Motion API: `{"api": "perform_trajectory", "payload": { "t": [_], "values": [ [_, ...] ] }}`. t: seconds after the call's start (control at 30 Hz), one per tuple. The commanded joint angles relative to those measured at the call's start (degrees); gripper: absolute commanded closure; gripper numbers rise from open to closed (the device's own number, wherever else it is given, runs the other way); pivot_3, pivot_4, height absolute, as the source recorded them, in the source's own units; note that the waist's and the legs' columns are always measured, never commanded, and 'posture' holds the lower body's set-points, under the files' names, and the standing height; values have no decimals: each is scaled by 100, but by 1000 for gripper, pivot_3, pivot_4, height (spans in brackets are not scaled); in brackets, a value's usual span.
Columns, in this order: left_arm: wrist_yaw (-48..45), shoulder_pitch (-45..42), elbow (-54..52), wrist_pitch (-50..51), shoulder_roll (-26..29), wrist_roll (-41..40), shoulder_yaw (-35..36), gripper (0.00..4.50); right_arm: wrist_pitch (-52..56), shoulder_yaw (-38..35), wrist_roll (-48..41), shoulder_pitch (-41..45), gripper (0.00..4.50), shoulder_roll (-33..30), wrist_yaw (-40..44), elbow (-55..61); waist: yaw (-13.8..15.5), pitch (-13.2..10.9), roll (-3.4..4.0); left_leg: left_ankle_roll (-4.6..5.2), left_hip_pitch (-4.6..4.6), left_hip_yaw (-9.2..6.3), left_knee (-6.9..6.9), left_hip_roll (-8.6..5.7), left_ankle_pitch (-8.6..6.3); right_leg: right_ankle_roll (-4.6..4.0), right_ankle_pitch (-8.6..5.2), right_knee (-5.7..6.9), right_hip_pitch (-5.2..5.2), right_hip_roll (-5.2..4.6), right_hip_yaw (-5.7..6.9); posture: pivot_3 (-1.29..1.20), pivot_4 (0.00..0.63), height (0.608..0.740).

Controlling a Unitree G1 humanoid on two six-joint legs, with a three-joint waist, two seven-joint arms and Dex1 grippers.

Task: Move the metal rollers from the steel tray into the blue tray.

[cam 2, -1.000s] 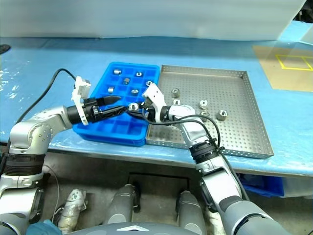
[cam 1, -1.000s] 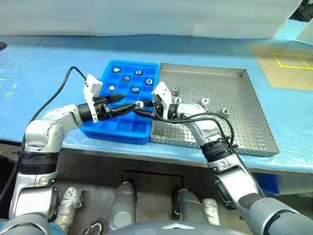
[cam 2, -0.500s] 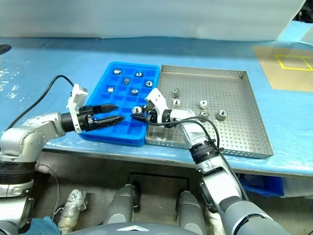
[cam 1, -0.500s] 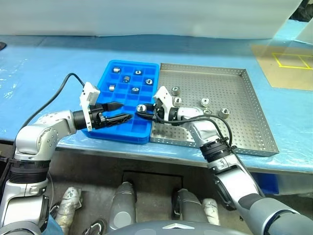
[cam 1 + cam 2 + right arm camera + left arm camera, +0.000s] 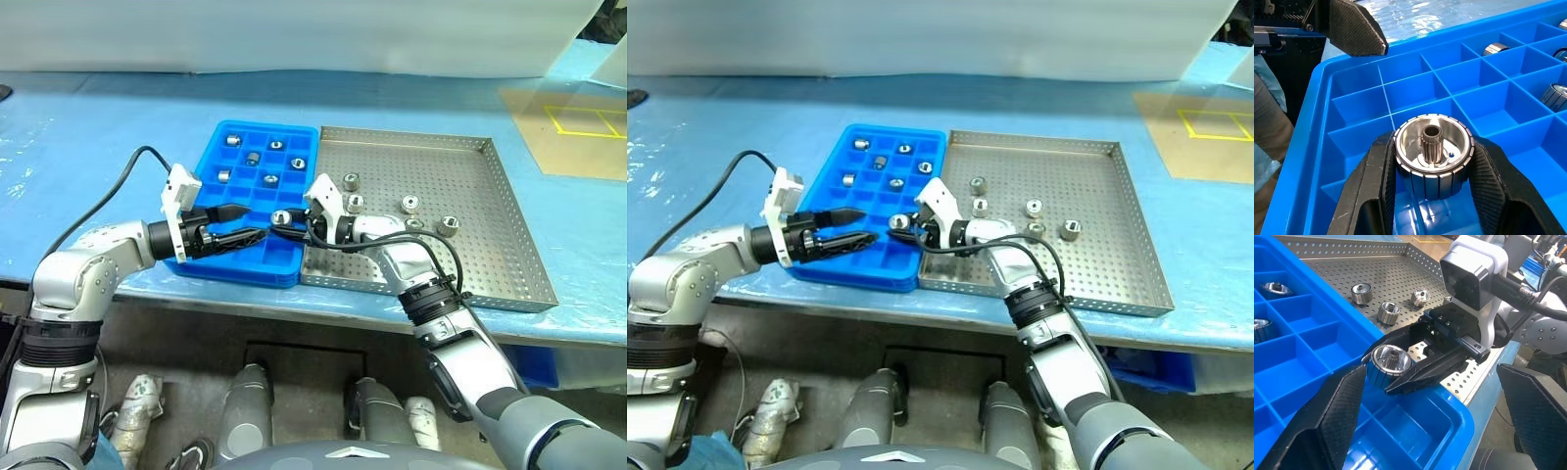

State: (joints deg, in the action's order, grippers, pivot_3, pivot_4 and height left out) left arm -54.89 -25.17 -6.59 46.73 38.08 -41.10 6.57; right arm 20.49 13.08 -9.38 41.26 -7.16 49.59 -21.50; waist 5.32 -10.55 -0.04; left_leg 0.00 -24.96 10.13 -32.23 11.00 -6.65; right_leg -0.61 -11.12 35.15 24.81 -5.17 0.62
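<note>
Head view: right gripper (image 5: 284, 222) clamps one roller (image 5: 281, 216) over the blue tray (image 5: 217, 260), near edge; left gripper (image 5: 242, 223) spread wide, empty, just beside. Five metal rollers (image 5: 410, 204) remain in the steel tray (image 5: 490, 245).
Left wrist view: roller (image 5: 1388, 365) pinched across its ribbed side.
Right wrist view: roller (image 5: 1433, 154) hangs above an empty compartment, probably not yet inside.
Handling: rigid, dense, smooth; likely slippery, rolls if dropped. Grip the knurled flanks.

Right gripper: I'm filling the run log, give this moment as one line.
right gripper: shut on metal roller | over blue tray | left gripper: open, empty | steel tray: five rollers left
</note>
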Motion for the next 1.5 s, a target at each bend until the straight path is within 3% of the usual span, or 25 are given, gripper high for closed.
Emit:
{"api": "perform_trajectory", "payload": {
  "t": [0.03, 1.2, 1.5],
  "values": [
    [-126, -231, 23, -121, -6, 2, -33, 0, -101, -67, -35, 49, 2810, 21, -55, 147, -5, 0, 0, 0, 0, 0, 0, -1, 0, 0, 0, 2, 0, 0, -1, -22, 150, 740],
    [-208, -204, 15, -186, 9, 27, -6, 0, -256, 30, 2, 258, 2810, 89, 138, 53, -4, 1, -1, -1, 3, 0, 0, 0, 1, -1, -1, 6, 1, 0, -1, 16, 150, 740],
    [-206, -77, -71, -174, 141, 17, 38, 0, -1408, -160, 272, 1477, 2810, 326, 76, -2080, -8, 1, -1, -1, 6, 0, 0, 1, 1, -9, -6, 23, 7, 0, -3, 36, 150, 740]
  ]
}}
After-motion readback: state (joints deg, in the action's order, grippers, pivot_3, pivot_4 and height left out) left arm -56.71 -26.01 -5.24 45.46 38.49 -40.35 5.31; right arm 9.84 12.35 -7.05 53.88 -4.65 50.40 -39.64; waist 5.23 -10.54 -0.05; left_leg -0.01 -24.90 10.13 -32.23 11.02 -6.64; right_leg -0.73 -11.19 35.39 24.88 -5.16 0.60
